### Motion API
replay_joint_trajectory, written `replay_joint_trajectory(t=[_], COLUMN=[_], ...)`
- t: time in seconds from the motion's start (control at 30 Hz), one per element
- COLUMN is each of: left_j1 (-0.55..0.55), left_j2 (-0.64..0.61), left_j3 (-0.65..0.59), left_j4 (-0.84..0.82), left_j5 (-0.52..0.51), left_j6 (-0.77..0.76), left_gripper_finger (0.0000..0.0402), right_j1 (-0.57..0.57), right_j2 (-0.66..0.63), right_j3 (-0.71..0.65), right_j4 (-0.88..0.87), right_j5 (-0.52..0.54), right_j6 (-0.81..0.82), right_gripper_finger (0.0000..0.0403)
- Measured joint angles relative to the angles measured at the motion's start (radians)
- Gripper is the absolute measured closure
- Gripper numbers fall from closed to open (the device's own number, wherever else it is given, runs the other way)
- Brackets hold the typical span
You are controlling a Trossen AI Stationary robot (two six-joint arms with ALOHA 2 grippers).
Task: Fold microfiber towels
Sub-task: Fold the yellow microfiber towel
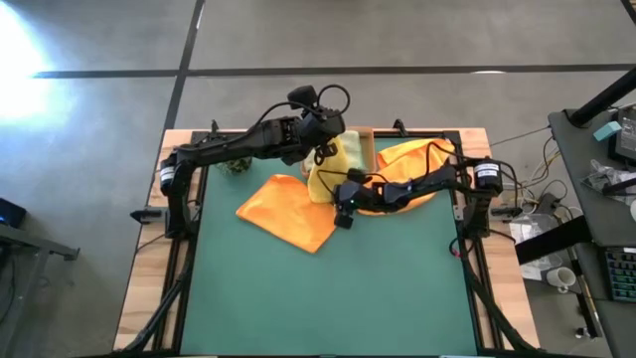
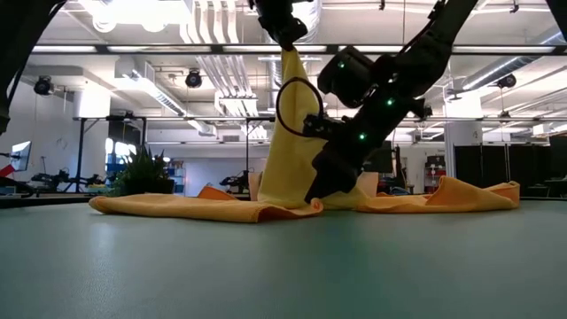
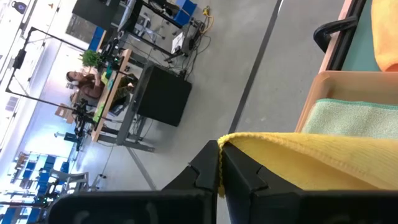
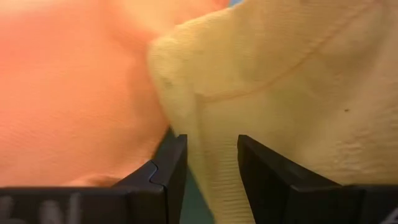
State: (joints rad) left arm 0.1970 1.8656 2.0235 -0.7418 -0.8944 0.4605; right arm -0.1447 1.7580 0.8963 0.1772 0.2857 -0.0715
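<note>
My left tool is clamped on the top corner of the yellow towel, which hangs above the tabletop toward twelve o'clock. My right tool stands open astride its lower edge, not yet pinching. Risk: closing here may also catch the orange towel lying just beside, dragging both. A thin corner hold may slip.
</note>
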Motion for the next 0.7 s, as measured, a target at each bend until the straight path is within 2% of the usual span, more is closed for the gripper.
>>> replay_joint_trajectory(t=[0.3,0.5,0.7], left_j1=[0.001,0.006,0.007], left_j2=[0.0,0.0,0.0], left_j3=[-0.002,-0.002,-0.002], left_j4=[0.0,0.0,-0.002], left_j5=[0.0,0.001,0.002], left_j6=[0.001,0.001,0.001], left_gripper_finger=[0.0402,0.0402,0.0402], right_j1=[-0.047,-0.053,-0.051], right_j2=[0.0,0.013,0.041], right_j3=[0.0,0.0,0.002], right_j4=[-0.015,-0.026,-0.038], right_j5=[0.036,-0.029,-0.019], right_j6=[-0.001,-0.019,0.031], right_gripper_finger=[0.0271,0.0271,0.0276])
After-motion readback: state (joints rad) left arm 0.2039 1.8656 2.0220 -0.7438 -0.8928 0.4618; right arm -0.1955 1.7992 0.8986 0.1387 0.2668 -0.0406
